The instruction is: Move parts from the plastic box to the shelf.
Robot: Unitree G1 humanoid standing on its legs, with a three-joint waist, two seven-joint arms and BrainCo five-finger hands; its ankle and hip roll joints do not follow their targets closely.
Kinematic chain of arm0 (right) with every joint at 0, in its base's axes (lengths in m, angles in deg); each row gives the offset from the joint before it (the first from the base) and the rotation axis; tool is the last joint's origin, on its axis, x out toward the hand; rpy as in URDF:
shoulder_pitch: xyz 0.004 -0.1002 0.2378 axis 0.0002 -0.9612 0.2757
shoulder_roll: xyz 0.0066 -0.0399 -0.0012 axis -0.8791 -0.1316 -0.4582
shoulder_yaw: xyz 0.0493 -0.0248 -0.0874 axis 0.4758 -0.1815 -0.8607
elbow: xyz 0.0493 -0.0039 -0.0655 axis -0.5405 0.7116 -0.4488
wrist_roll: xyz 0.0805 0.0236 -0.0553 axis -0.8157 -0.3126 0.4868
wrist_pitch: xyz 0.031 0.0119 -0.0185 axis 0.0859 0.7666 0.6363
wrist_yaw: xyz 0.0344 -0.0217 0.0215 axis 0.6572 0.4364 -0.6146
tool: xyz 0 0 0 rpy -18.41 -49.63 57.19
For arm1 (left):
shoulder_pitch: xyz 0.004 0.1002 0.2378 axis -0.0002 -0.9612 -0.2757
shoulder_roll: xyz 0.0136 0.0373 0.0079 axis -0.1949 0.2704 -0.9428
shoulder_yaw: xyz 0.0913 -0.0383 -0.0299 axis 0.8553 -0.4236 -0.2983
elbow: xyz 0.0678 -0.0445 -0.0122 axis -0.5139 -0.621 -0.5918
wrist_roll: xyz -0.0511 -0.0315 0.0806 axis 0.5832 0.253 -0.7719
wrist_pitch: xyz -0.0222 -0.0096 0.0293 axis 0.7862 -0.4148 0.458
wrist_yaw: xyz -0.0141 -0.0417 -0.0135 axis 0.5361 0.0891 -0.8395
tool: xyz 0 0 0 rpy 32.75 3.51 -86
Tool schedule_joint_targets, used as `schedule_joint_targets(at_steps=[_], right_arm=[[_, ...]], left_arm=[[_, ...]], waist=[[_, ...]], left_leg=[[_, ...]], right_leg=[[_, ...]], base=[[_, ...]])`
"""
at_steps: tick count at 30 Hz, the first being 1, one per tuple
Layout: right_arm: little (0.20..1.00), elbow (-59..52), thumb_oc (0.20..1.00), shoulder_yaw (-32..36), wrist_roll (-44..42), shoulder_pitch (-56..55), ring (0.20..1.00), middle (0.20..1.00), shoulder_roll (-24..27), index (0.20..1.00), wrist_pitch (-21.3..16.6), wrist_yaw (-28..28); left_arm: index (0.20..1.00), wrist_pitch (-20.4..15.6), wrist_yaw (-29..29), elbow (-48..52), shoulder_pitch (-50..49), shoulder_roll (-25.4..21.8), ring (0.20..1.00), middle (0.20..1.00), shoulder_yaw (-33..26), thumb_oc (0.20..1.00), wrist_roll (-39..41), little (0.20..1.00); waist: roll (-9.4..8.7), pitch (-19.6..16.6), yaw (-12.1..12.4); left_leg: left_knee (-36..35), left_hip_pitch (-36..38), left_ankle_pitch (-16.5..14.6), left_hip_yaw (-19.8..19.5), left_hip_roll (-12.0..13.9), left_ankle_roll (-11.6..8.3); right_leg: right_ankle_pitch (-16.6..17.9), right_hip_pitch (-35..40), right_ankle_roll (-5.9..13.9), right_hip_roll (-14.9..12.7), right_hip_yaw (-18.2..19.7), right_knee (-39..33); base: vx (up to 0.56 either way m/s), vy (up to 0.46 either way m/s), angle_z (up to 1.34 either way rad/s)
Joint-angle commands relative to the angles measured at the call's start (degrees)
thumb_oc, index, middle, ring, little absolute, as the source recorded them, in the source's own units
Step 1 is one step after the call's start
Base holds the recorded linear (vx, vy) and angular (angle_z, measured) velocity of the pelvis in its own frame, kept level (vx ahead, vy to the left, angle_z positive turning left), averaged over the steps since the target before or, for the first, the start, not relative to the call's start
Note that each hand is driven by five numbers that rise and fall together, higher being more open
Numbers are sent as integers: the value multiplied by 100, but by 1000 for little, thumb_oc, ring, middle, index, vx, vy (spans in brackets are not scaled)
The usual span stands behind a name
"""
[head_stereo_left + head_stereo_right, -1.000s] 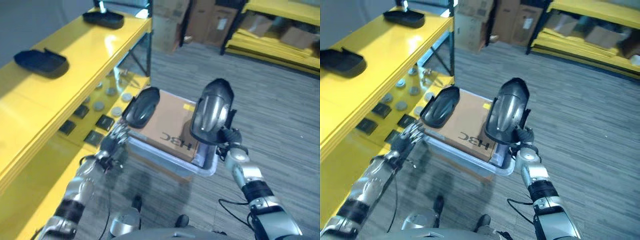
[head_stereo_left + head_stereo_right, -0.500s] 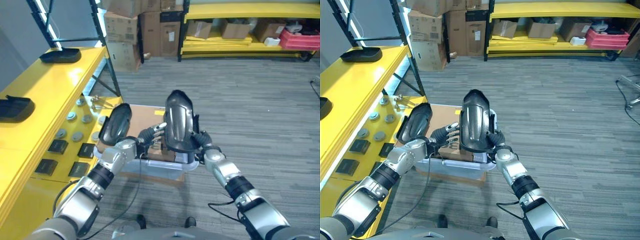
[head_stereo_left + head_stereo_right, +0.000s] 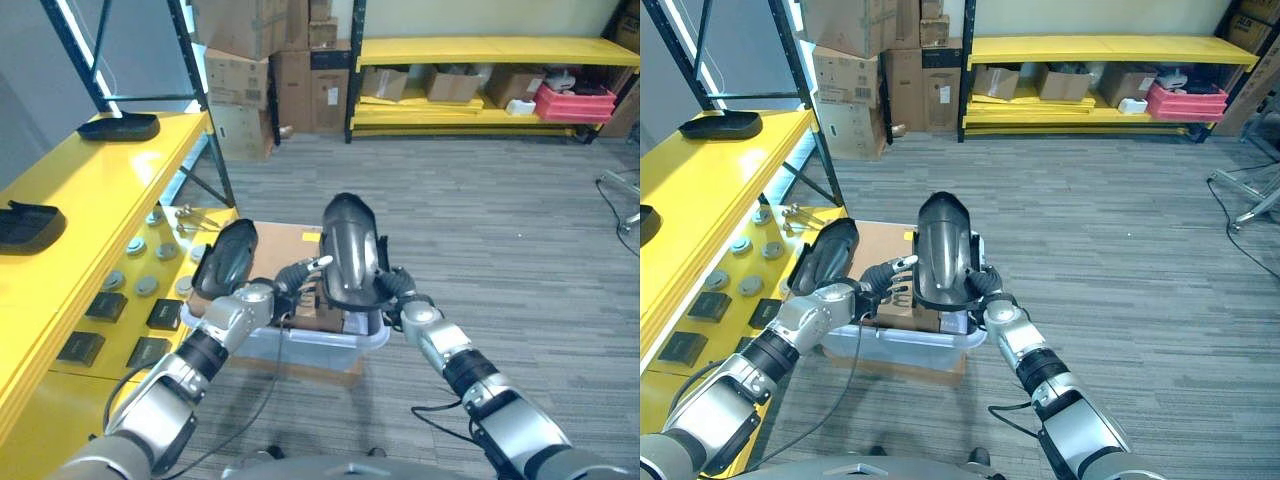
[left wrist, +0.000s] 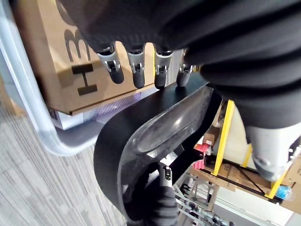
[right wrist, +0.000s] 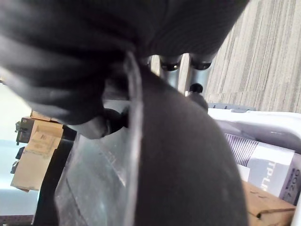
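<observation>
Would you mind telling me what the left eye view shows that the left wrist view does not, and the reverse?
Left eye view alone: the yellow shelf carrying two black parts, and a second black part lying on the cardboard box.

Left wrist view alone: the left hand seen close, its straight fingers reaching toward the held part's edge.

Both: the black part held upright by the right hand, the cardboard box, the plastic box.
</observation>
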Motion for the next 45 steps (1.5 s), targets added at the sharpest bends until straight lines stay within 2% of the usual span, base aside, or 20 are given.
schedule_joint_targets(at_steps=[1,4,11,16,21,26,28,33,39,45], right_arm=[[200,-103,200,-165,195,1030,200,200,-352,200,-375,-293],[200,-227,200,-109,155,1043,200,200,-224,200,-279,-181],[200,-407,200,98,183,892,200,200,-22,200,-250,-231],[200,-329,200,163,169,876,200,200,23,200,-365,-366],[200,-322,200,115,251,929,200,200,-37,200,-405,-414],[200,-501,200,98,253,951,200,200,-21,200,-327,-336],[200,-663,200,157,296,910,200,200,60,200,-258,-341],[200,-785,200,253,260,831,200,200,182,200,-230,-458],[200,-625,200,153,249,837,200,200,39,200,-224,-632],[200,-420,200,-12,279,873,200,200,-182,200,-198,-712]], left_arm=[[1000,-202,-379,-476,856,298,1000,1000,234,1000,-585,1000],[1000,-413,-337,-670,803,95,1000,1000,-77,1000,-694,1000],[1000,-372,-209,-622,525,-88,1000,1000,-406,1000,-676,1000],[1000,-380,-119,-748,486,-103,1000,1000,-450,1000,-687,1000],[1000,-320,-432,-867,463,33,1000,1000,-433,1000,-799,1000],[1000,-516,-914,-1139,420,74,1000,1000,-624,1000,-950,1000],[1000,-657,-821,-1259,351,-8,1000,1000,-773,1000,-934,1000],[1000,-734,-541,-1324,283,-68,1000,1000,-893,1000,-984,1000],[1000,-971,-160,-1195,315,146,1000,1000,-676,1000,-687,1000],[1000,-1011,-105,-829,408,301,1000,1000,-378,1000,-209,1000]], waist=[[-164,-247,213],[-169,-245,255],[-150,-230,297],[-145,-227,300],[-154,-217,308],[-169,-215,291],[-170,-208,264],[-178,-197,253],[-187,-177,246],[-186,-167,265]], left_leg=[[312,-190,-421,-324,353,-273],[309,-170,-416,-363,368,-302],[265,-142,-389,-391,365,-302],[224,-145,-360,-397,365,-302],[216,-139,-347,-426,364,-298],[215,-147,-329,-436,370,-314],[201,-131,-320,-412,386,-320],[191,-144,-317,-401,393,-320],[177,-142,-316,-419,383,-312],[193,-157,-337,-436,374,-305]], right_leg=[[-368,220,752,-712,-158,190],[-370,261,753,-718,-198,165],[-361,307,749,-719,-279,139],[-352,302,760,-720,-319,133],[-344,304,760,-717,-326,139],[-344,298,764,-708,-307,128],[-348,295,765,-705,-312,130],[-349,286,767,-705,-328,119],[-339,280,769,-711,-332,125],[-332,273,778,-728,-356,140]], base=[[0,0,0],[0,0,0],[0,0,0],[0,0,0],[0,0,0],[0,0,0],[0,0,0],[0,0,0],[0,0,0],[0,0,0]])
